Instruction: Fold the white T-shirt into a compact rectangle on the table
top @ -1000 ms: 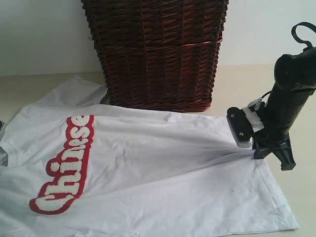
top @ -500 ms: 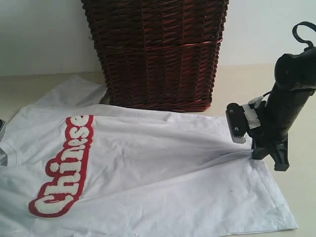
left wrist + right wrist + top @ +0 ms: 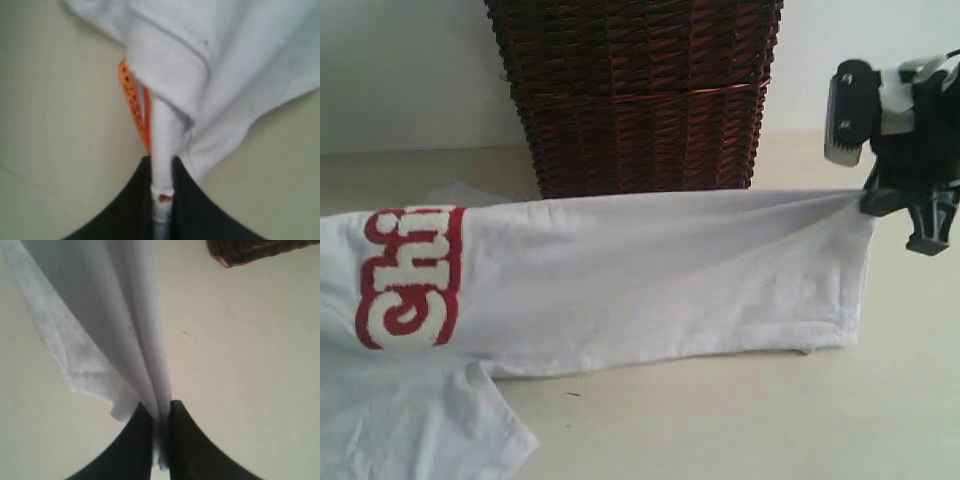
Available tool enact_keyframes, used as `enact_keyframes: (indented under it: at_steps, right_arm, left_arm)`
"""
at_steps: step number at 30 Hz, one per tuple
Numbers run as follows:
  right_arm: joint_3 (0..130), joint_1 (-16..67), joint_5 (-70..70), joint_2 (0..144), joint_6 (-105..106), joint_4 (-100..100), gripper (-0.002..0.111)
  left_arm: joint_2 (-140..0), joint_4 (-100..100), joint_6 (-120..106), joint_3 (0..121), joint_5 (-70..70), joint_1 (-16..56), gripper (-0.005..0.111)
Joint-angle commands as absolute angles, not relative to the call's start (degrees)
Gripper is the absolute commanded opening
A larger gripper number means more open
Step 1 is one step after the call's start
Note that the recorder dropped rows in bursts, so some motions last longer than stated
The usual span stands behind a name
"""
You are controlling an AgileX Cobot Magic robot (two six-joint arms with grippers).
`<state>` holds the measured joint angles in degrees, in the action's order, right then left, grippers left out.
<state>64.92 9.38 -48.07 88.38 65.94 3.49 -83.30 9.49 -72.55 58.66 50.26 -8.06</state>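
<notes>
Both ends of the white T-shirt (image 3: 650,270) are clenched, collar in the left gripper (image 3: 162,172), hem in the right gripper (image 3: 160,415), stretching it before the wicker basket (image 3: 635,100). A slipping pinch could drop it crumpled on the table (image 3: 740,425).

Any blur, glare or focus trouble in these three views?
Exterior view: even light, no glare, white T-shirt and right gripper slightly soft, faint shadow beneath the shirt's hem. Left wrist view: orange neck tag and nearby cloth out of focus. Right wrist view: soft throughout, wicker basket corner blurred.
</notes>
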Motion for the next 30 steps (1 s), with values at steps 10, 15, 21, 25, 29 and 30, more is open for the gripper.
enact_keyframes:
  at_steps: [10,15,21,25,29,30]
  right_arm:
    - [64.91,9.38,-59.85,60.87,52.40,2.54,0.000]
    - [64.91,9.38,-57.98,51.73,41.09,-1.97,0.000]
    - [64.91,9.38,-54.16,42.33,33.73,-8.71,0.000]
    - [65.01,9.38,-53.01,38.39,33.20,-8.71,0.000]
    - [65.01,9.38,-53.05,36.09,32.81,-8.16,0.000]
    - [65.01,9.38,-53.05,35.77,32.81,-7.63,0.000]
  left_arm:
    - [-55.21,12.73,-41.75,58.59,57.90,-8.00,0.000]
    - [-44.97,8.77,-41.78,58.59,57.10,-8.00,0.000]
    - [-35.36,6.05,-41.78,60.41,52.09,-8.00,0.000]
    - [-33.22,3.97,-42.00,64.75,53.34,-8.00,0.000]
    - [-32.82,3.62,-42.00,68.93,56.41,-8.00,0.000]
    - [-32.82,3.62,-42.00,69.77,57.47,-8.00,0.000]
